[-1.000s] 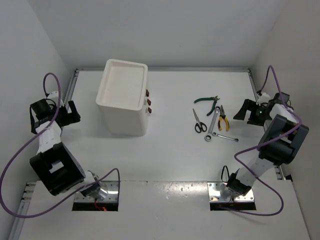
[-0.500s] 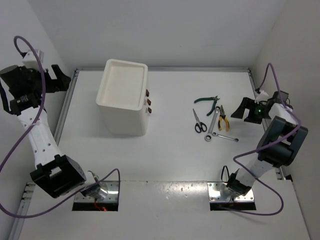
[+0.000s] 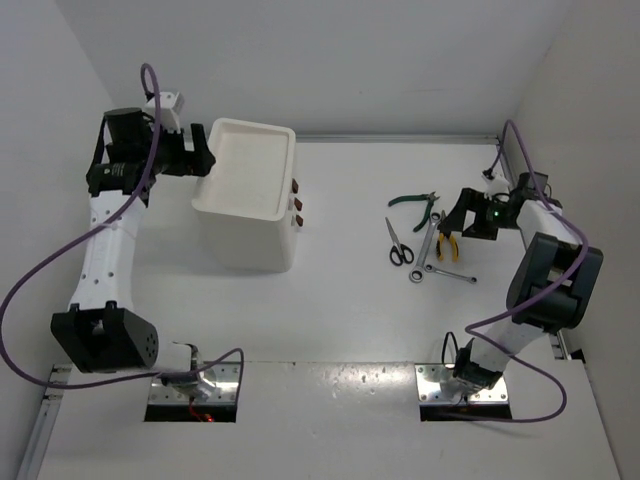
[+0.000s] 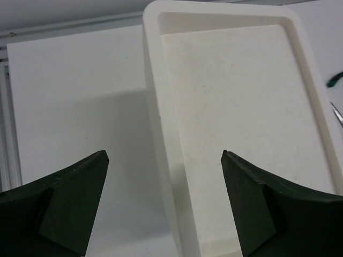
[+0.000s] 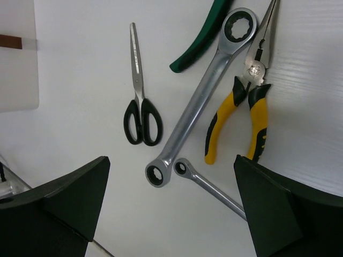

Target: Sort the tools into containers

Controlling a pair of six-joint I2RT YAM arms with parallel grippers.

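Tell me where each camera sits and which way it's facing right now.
Top external: fixed above and behind the robot, looking down on the table; left arm and right arm show with their bases.
Left wrist: on the left arm, looking down into the white box top tray; left gripper open at the bottom edge.
Right wrist: looking down on scissors, yellow-handled pliers and wrenches; right gripper open at the bottom.
Shared: top external also shows the box and these tools.

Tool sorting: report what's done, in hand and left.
Done: nothing; scissors, green pliers, yellow pliers, two wrenches lie on the table, top tray bare. In hand: nothing; right gripper hovers open above them, left gripper open at the white box's rim. Left: all five.
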